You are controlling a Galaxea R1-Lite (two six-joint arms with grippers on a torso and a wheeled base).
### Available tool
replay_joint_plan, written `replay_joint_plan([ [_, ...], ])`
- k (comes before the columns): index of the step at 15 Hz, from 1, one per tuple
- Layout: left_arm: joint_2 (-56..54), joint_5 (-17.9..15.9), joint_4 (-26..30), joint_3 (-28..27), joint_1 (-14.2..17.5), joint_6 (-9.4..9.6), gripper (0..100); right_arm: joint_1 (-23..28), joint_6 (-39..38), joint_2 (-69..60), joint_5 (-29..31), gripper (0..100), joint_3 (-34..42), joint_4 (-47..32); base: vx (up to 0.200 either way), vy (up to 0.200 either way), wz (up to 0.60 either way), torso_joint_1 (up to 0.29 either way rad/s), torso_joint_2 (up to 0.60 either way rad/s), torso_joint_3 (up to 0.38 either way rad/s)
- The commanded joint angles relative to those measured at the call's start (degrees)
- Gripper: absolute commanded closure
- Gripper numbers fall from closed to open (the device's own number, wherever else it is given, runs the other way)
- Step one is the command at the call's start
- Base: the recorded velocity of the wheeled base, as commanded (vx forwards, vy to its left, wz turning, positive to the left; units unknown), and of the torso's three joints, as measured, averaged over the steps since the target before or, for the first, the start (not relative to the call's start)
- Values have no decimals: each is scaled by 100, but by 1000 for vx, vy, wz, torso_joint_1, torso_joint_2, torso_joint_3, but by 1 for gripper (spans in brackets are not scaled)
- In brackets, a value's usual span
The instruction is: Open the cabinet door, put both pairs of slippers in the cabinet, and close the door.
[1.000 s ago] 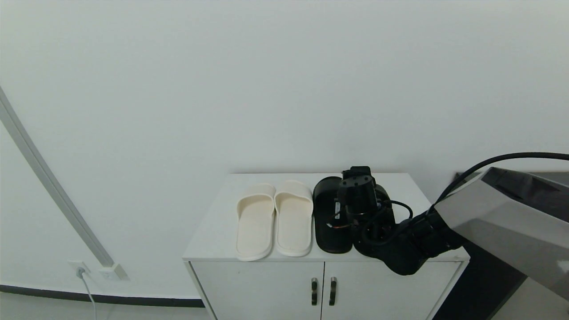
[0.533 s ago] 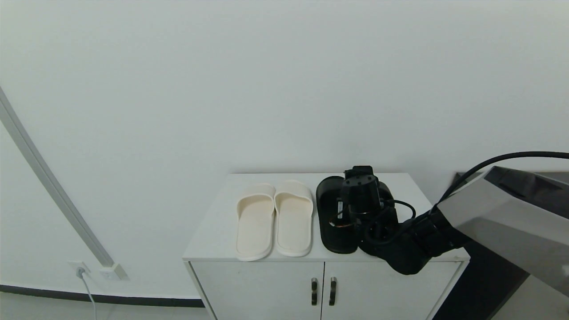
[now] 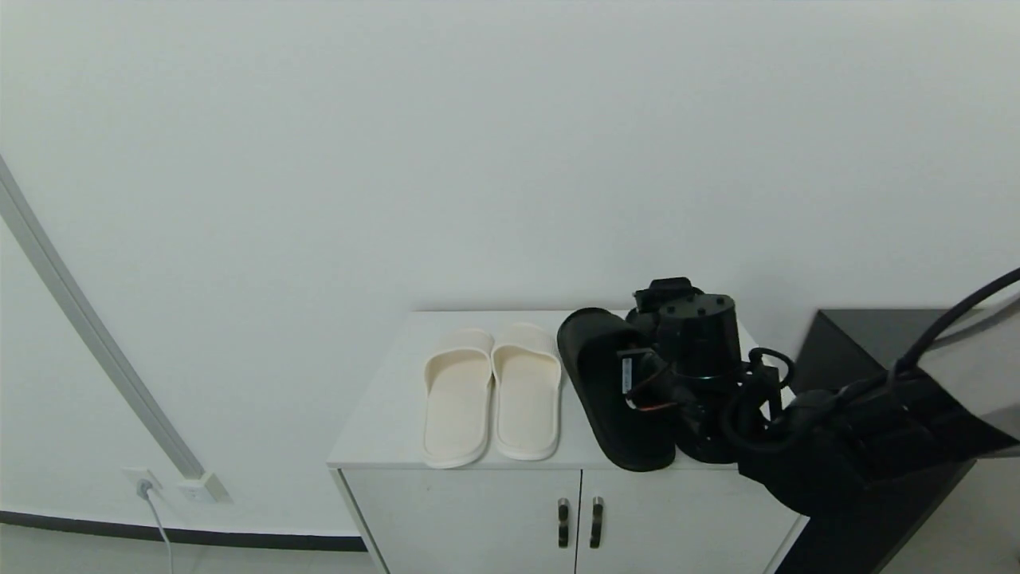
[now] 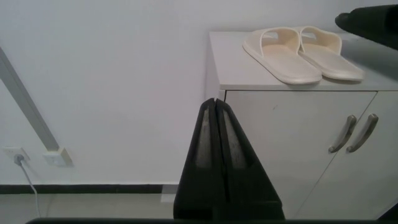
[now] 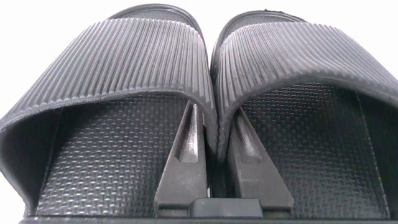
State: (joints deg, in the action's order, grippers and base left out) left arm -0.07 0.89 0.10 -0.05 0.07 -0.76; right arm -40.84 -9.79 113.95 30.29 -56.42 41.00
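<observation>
We see the fingers [image 5: 186, 149] of the right gripper [image 5: 216, 117] clamping the black slippers [image 3: 617, 391] by their touching sidewalls. The pair has just lifted, tilted, above the cabinet top [image 3: 382, 422]. The left gripper [image 4: 216, 107] is closed. The doors [image 3: 478, 518] are unopened, so stowing must wait.

The scene is lit brightly and evenly by diffuse light, and no glare is seen on the white wall [image 3: 510, 143]. Only faint, soft shadows are cast beneath the cream slippers [image 3: 490, 395] on the cabinet [image 3: 374, 434] top. The black slippers [image 5: 143, 68] are rendered very dark (their ribs are still picked out by highlights). The dark skirting is bowed towards the head view's edge.
</observation>
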Motion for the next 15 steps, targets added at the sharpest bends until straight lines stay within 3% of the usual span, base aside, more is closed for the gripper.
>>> replay_joint_plan([
  [1, 7, -1, -1, 5, 1, -4, 100, -223, 144, -1041, -533, 100, 623, -22, 0, 0, 0, 0, 0, 0],
  [3, 7, -1, -1, -4, 1, -4, 100, -319, 188, -1445, -841, 100, 948, -22, 0, 0, 0, 0, 0, 0],
  [6, 7, -1, -1, 5, 1, -4, 100, -425, 197, -2298, -1983, 100, 1713, -57, 0, 0, 0, 0, 0, 0],
  [8, 7, -1, -1, -4, 1, -4, 100, -486, 197, -2491, -2344, 100, 1898, -250, 0, 0, 0, 0, 0, 0],
  [15, 7, -1, -1, 5, 1, -12, 100, -662, 197, -2570, -2414, 100, 1959, -382, 0, 0, 0, 0, 0, 0],
])
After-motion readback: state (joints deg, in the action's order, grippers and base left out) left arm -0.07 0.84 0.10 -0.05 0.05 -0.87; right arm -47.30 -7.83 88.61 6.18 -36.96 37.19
